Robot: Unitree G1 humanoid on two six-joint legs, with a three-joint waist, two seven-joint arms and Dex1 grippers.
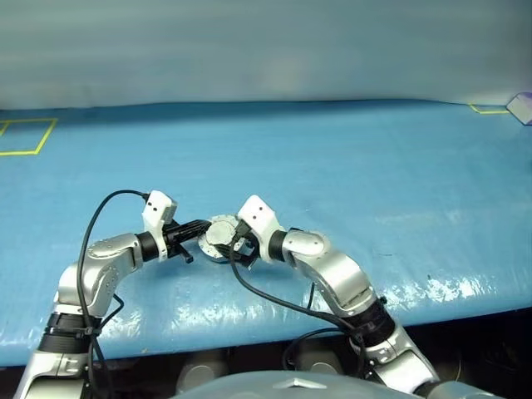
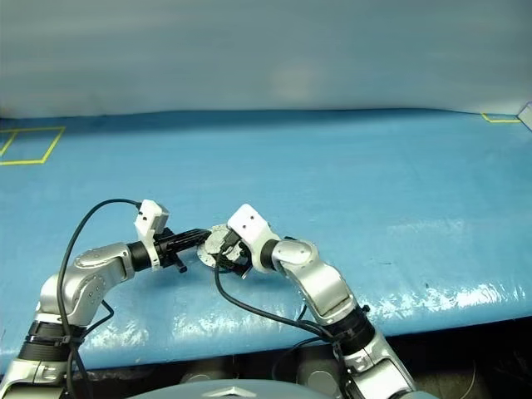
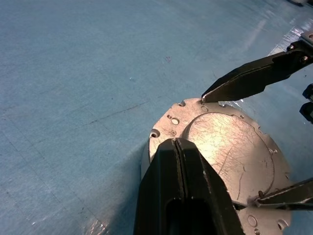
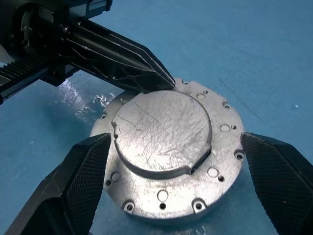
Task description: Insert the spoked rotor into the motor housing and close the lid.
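- Motor housing (image 4: pixel 168 156) sat on the blue table (image 1: pixel 349 166), near edge, roughly centre, between the two arms.
- Lid (image 4: pixel 164 129) was down flat on the housing, plain grey outer face with the raised centre up. Looked closed; couldn't tell whether it was fully seated.
- Spoked rotor presumably already inside under the lid. That's a judgement, can't confirm.
- Left gripper (image 4: pixel 168 84): fingers pressed together, holding nothing, tips resting at or just touching the far-left rim of the lid.
- Right gripper (image 4: pixel 176 161): fingers spread wide apart, tips at or over the rim of the housing. Nothing held.
- Judgement: task was at or very near the end, hands in a release/check posture.
- Risks from here:
  - Left fingertips sat right on the rim. Dragging them sideways on the way out could shove the housing or catch the lid edge and lift it.
  - Right fingertips were at or over the rim of the case. A tilted or sideways pull-back could clip the side wall and skate it across the slick table cover.
  - If the rotor wasn't fully down, the lid could sit proud and spring open once the left tips left it.
  - Case was near the table's near edge, so any hard knock toward the robot could push it off.
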